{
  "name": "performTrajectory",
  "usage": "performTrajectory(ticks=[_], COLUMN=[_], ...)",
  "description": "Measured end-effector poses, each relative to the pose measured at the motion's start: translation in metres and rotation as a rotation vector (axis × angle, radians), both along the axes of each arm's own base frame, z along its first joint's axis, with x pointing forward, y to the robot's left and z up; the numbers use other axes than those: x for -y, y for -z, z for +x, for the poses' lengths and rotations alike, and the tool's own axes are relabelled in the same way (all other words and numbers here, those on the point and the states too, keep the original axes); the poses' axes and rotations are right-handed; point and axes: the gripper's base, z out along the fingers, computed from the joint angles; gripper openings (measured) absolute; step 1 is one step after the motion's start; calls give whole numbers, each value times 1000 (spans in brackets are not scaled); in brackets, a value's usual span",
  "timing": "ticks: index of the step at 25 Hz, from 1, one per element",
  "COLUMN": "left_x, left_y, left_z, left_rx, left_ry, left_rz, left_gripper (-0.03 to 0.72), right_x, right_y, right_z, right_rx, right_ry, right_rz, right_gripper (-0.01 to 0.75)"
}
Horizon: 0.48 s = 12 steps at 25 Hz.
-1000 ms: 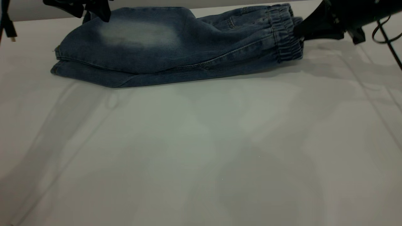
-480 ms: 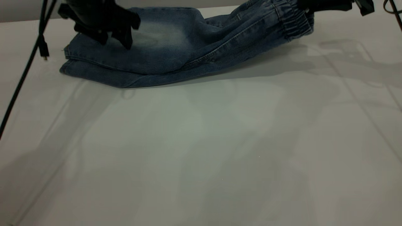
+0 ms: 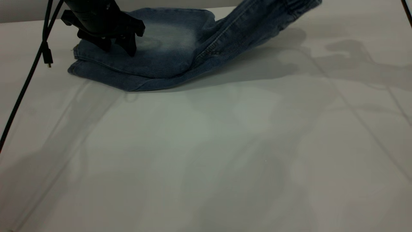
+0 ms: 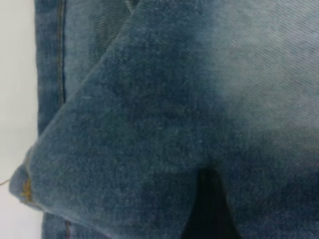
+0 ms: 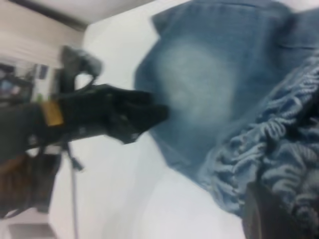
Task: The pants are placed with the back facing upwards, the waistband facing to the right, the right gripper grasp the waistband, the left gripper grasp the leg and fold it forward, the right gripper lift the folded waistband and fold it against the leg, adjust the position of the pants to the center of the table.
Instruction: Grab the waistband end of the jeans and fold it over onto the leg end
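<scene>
Blue denim pants (image 3: 167,54) lie folded lengthwise at the far side of the white table (image 3: 206,145). Their leg end stays flat at the left. My left gripper (image 3: 117,48) hovers just above that leg end, open; one dark finger (image 4: 209,214) shows against the denim (image 4: 149,124) in the left wrist view. The waistband end (image 3: 257,22) rises off the table toward the upper right and leaves the exterior view. In the right wrist view my right gripper (image 5: 289,194) is shut on the gathered elastic waistband (image 5: 279,144).
A black cable (image 3: 29,77) with a loose plug hangs down the left side beside the left arm. The left arm's gripper (image 5: 144,117) also shows farther off in the right wrist view. Wide bare tabletop lies in front of the pants.
The right gripper has raised the waistband up and leftward, out of the exterior view's top. The left gripper came down to just above the leg end. The pants slid slightly right.
</scene>
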Motion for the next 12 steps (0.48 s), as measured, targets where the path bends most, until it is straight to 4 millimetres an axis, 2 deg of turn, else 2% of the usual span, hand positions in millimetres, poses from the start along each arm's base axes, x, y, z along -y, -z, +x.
performTrajectory(ticks=[7, 12], left_x=[1, 1], left_y=[20, 22], left_z=[-2, -2], left_rx=[-45, -47], left_ry=[-16, -21], left_rz=[-9, -14], left_gripper=[477, 477], right_x=[-44, -78], right_y=[-18, -39], right_z=[-2, 2], right_rx=[33, 63], right_ry=[-116, -181], right_rz=[58, 84], right_gripper=[28, 28])
